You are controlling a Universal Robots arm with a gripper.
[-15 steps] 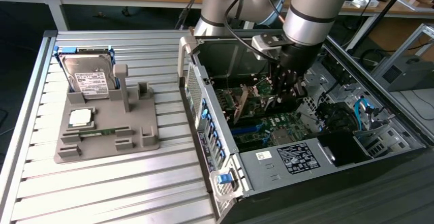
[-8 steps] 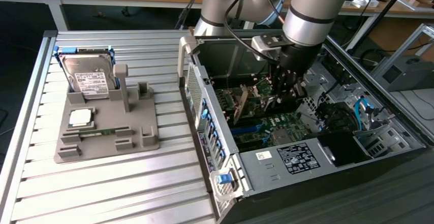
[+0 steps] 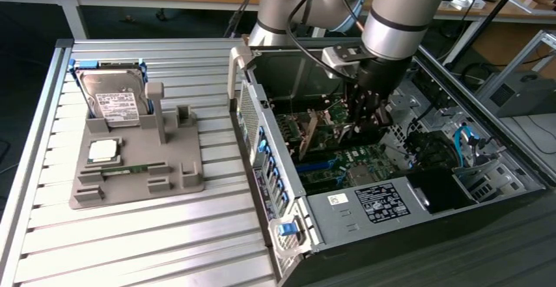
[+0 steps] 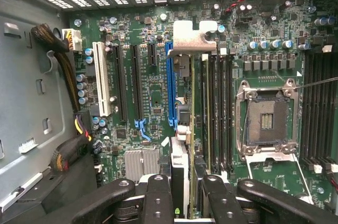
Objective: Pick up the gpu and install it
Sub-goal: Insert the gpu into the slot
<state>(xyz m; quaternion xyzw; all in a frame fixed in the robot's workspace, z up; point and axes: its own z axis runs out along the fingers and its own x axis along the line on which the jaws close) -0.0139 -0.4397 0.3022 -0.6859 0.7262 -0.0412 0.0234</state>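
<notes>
Slatted metal bench with an open computer case lying on its side at the exterior view's right, and a grey holder at the exterior view's left that has a hard drive, a processor chip and a memory stick parked on it. So the arm reaches down into the case and the gripper is clamped on the gpu, which stands on edge over the motherboard. The wrist view is the useful one here: the gripper has its dark fingers squeezed on either side of the card, and the gpu runs straight away from them, long axis in line with the blue slot, sitting just beside it on the side of the memory slots. Its silvery bracket points at the case's rear wall. Whether the card's edge is actually in a slot or just above the board can't be told. The exterior view gives the card's height and tilt inside the case but hides part of the board behind the arm, while the wrist view lays out every slot plus the empty processor socket.
</notes>
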